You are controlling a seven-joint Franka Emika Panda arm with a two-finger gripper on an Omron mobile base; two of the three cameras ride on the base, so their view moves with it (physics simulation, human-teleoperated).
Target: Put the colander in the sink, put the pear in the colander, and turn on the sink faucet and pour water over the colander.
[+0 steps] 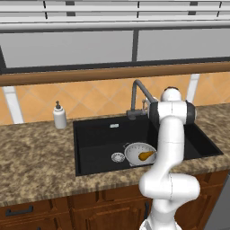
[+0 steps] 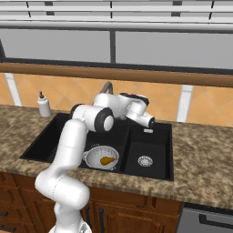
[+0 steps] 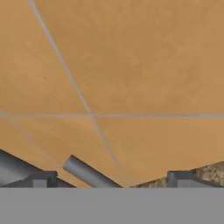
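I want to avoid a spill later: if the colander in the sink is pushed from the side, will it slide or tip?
The colander probably slides rather than tips: it looks wide, low and sits upright on the flat sink floor. It seems stiff and light, so a small push may move it. The pear inside is rounded and could roll within the bowl.
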